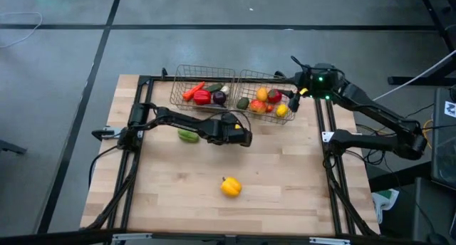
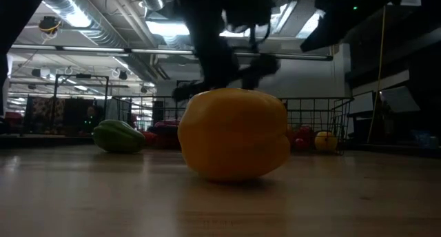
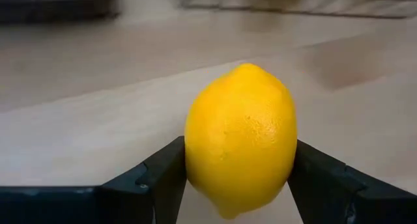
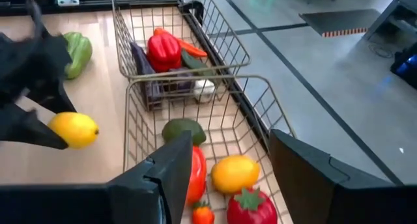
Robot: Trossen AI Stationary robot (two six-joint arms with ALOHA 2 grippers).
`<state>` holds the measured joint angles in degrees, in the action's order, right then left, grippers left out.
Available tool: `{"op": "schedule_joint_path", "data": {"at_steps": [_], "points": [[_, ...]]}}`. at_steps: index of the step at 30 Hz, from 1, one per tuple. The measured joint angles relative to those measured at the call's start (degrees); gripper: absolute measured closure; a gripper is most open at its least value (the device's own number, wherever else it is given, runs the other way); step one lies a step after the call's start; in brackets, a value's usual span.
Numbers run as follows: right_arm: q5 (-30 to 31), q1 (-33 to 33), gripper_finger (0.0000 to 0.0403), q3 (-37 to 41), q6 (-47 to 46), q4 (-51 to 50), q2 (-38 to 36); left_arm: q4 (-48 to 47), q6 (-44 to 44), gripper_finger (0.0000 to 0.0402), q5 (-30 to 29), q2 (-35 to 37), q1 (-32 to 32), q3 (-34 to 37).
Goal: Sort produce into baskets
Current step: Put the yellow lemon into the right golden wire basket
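My left gripper [image 1: 244, 137] is shut on a yellow lemon [image 3: 240, 138] over the middle of the table, just in front of the baskets; the lemon also shows in the right wrist view [image 4: 73, 129]. My right gripper [image 4: 228, 146] is open and empty above the right basket [image 1: 251, 78]. The left basket [image 1: 179, 75] holds a red pepper [image 4: 163, 48], a carrot, an eggplant and a garlic. The right basket holds an avocado [image 4: 184, 129], an orange fruit [image 4: 234, 173] and tomatoes. A yellow pepper [image 1: 230, 186] and a green pepper [image 1: 187, 135] lie on the table. My left gripper pinches the lemon between its two fingers, one finger [image 3: 163, 175] on each of its two rounded sides [image 3: 195, 152], about at its middle. The lemon's pointed ends stand clear of the fingers. The lemon is held clear of the table.
The two wire baskets stand side by side at the table's far edge. The yellow pepper lies alone in the near middle, close to the low camera [image 2: 234, 134]. The green pepper [image 2: 118, 136] lies beside my left arm. Bare wood lies to the near left and right.
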<state>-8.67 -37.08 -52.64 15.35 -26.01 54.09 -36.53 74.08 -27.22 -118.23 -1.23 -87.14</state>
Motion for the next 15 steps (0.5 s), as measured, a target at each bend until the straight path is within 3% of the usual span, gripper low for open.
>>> {"op": "schedule_joint_path", "data": {"at_steps": [8,15], "points": [[0.0,-0.02,0.0199,0.0,-0.19,-6.54,-2.2,0.5,-12.66,0.0174,0.0,1.1,-1.69,-10.56],[0.0,0.0,0.0199,0.0,-0.28,-10.68,-2.18,6.04,-27.36,0.0174,-0.09,1.67,1.16,-17.47]]}}
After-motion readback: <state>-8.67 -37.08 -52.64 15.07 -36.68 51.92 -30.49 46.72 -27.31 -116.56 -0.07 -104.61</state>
